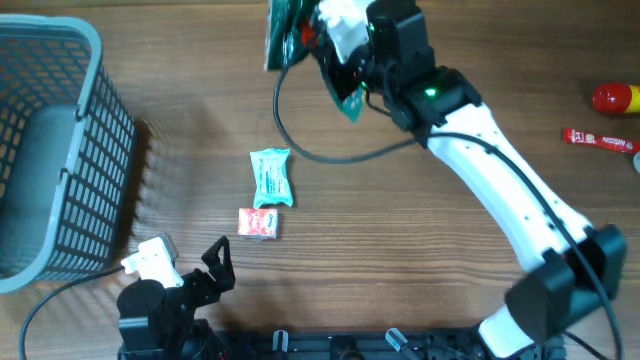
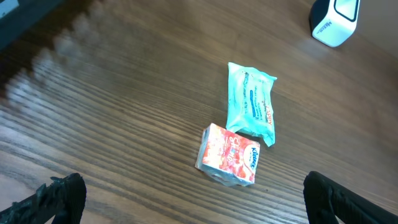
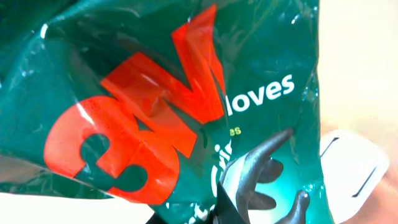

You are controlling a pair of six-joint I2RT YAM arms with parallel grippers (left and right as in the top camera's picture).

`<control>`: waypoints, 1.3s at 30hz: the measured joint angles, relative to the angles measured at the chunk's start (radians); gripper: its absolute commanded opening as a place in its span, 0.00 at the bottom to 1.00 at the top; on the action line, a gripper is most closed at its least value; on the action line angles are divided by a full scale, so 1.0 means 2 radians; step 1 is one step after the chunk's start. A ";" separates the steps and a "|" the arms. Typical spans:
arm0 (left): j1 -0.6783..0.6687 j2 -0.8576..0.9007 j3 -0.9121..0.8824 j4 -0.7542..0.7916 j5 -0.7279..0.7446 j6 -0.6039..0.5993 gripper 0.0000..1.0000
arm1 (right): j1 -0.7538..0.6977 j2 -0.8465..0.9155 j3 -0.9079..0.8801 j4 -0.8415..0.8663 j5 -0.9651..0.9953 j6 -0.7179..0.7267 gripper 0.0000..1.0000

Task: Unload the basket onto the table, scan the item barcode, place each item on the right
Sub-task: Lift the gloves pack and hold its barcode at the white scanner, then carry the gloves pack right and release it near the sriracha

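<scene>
Right gripper point(image 3: 273, 193) pinches the green gloves packet point(image 1: 285, 30), apparently edge-on, long axis pointing away from the robot; left gripper point(image 1: 185, 262) gapes.

Green 3M gloves pkt point(image 3: 155, 93), crinkled, held aloft, red logo showing.

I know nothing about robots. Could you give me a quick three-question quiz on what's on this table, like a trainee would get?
1. True or false: the right gripper is shut on a green glove packet.
2. What stands on the left of the table? A. a grey basket; B. a kettle; C. a toolbox.
3. How many small items lie just ahead of the open left gripper?
Key: 1 true. 2 A. 3 two: a teal wipes packet and a red carton.
</scene>
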 measured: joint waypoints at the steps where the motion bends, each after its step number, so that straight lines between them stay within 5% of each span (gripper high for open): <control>1: 0.000 0.000 0.000 0.000 0.000 0.000 1.00 | -0.003 0.012 0.000 0.016 0.009 0.000 0.04; 7: 0.000 0.000 0.000 0.000 0.000 0.000 1.00 | -0.026 0.112 0.048 0.069 0.033 -0.002 0.04; 17: 0.000 0.000 0.000 0.000 0.000 0.000 1.00 | -0.046 0.316 0.263 0.093 0.047 -0.002 0.04; 27: 0.000 0.000 0.000 0.000 0.000 0.000 1.00 | -0.046 0.340 0.273 0.088 0.055 -0.002 0.04; 39: 0.000 0.000 0.000 0.000 0.000 0.000 1.00 | -0.084 0.313 0.284 -0.111 0.124 0.113 0.04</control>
